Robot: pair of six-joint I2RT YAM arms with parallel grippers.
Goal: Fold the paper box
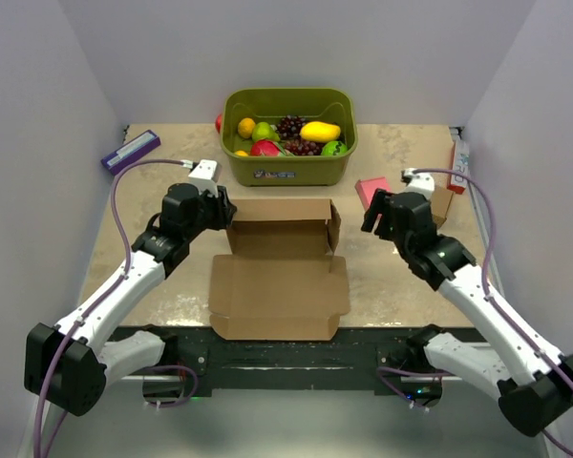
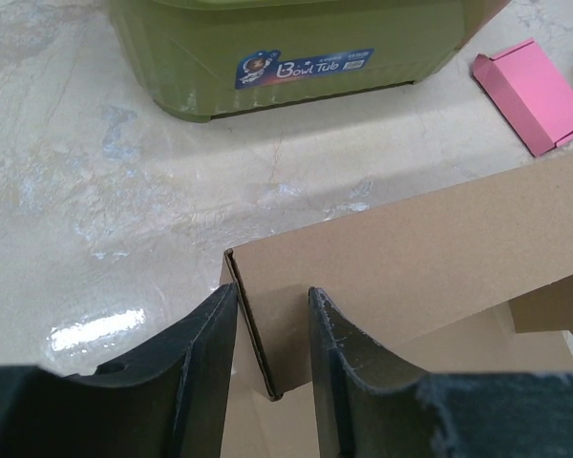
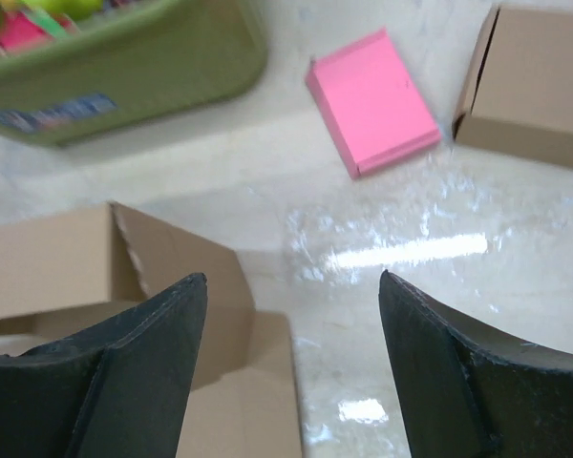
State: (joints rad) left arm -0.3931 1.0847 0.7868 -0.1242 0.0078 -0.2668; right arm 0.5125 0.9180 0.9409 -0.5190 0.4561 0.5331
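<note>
The paper box (image 1: 279, 277) lies in the middle of the table, its flat panel toward me and its back wall and side flaps standing. My left gripper (image 1: 224, 212) is at the box's rear left corner. In the left wrist view its jaws (image 2: 272, 291) straddle the upright left flap edge of the paper box (image 2: 411, 258); the left finger touches the flap and a gap shows at the right finger. My right gripper (image 1: 374, 215) hovers just right of the box's right flap. It stands wide open (image 3: 291, 277) over bare table, with the paper box (image 3: 48, 258) to its left.
A green tub (image 1: 286, 170) of toy fruit stands right behind the box. A pink flat block (image 1: 371, 191) and a small brown box (image 1: 442, 203) lie at the right. A purple item (image 1: 130, 150) lies at the far left, and a red and white one (image 1: 458, 164) at the far right edge.
</note>
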